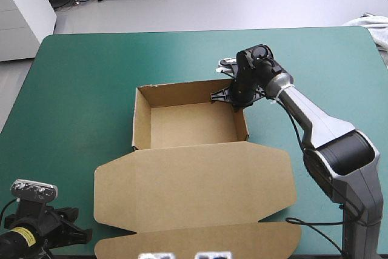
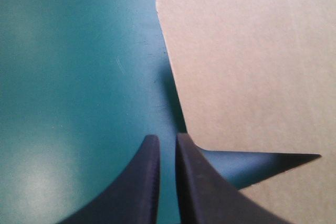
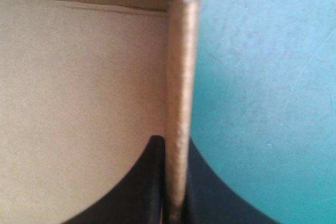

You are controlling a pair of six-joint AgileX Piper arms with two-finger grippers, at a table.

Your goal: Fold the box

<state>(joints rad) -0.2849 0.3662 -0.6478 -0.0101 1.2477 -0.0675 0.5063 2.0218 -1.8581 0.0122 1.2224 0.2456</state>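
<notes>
Box (image 1: 191, 124): open tray, lid (image 1: 194, 180) flat. Your right gripper (image 3: 176, 142) clamps its wall (image 3: 181, 66); your left gripper (image 2: 167, 139) is closed, empty.

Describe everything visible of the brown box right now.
The box is plain brown board: an open tray with walls raised, its lid lying flat toward the table's near edge with round-cornered flaps spread. It rests on the teal-green table, near the middle. The right gripper is shut on the tray's right wall at the far corner.
</notes>
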